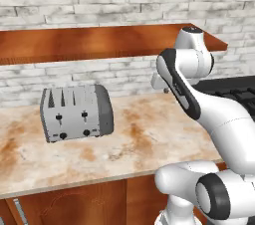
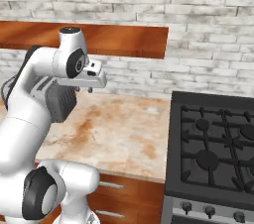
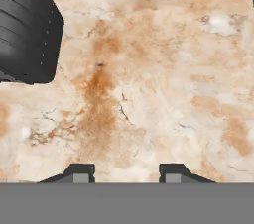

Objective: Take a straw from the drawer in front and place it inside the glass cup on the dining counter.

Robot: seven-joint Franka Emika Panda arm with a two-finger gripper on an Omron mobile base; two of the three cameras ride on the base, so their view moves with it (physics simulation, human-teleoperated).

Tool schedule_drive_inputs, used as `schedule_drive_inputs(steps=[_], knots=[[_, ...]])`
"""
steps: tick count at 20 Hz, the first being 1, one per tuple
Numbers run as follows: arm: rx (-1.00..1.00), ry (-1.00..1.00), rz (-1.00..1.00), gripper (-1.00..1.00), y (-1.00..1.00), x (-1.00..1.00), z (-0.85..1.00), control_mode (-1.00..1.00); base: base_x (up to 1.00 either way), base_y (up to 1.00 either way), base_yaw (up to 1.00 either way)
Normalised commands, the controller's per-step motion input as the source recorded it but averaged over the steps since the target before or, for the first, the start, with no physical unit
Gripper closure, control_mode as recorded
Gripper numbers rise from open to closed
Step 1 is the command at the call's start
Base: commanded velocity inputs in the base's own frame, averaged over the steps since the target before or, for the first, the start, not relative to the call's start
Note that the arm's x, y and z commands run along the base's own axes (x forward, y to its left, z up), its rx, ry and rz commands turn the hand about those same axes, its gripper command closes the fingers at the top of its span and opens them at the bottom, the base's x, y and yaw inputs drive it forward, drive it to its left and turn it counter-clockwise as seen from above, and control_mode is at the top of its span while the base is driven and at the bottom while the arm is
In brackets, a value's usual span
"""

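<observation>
Jaws [image 3: 126, 172] parted, gripping nothing, hovering above beige marble tabletop [image 3: 149, 94] with rust-brown veining. Further back, silver four-slot toaster [image 1: 75, 113] standing on same tabletop; black gas hob [image 2: 218, 143] alongside. Straw's whereabouts: cannot tell.

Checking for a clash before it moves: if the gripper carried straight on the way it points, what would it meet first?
Probably the beige marble worktop with rust veining: the gripper, fingers apart and empty, faces bare stone, with the grey toaster off to one side.
</observation>
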Motion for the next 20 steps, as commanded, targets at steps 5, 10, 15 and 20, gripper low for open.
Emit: schedule_drive_inputs(steps=[5,10,15,20], knots=[[0.0,0.0,0.0,-1.0,0.0,-0.01,0.0,1.0,-0.5,0.0,0.0],[0.0,0.0,0.0,-1.0,0.0,0.0,0.0,1.0,-0.84,0.03,-0.03],[0.0,0.0,0.0,-1.0,0.0,0.0,0.0,1.0,-0.23,0.19,-0.45],[0.0,0.0,0.0,-1.0,0.0,0.0,0.0,1.0,-0.03,0.22,-0.65]])
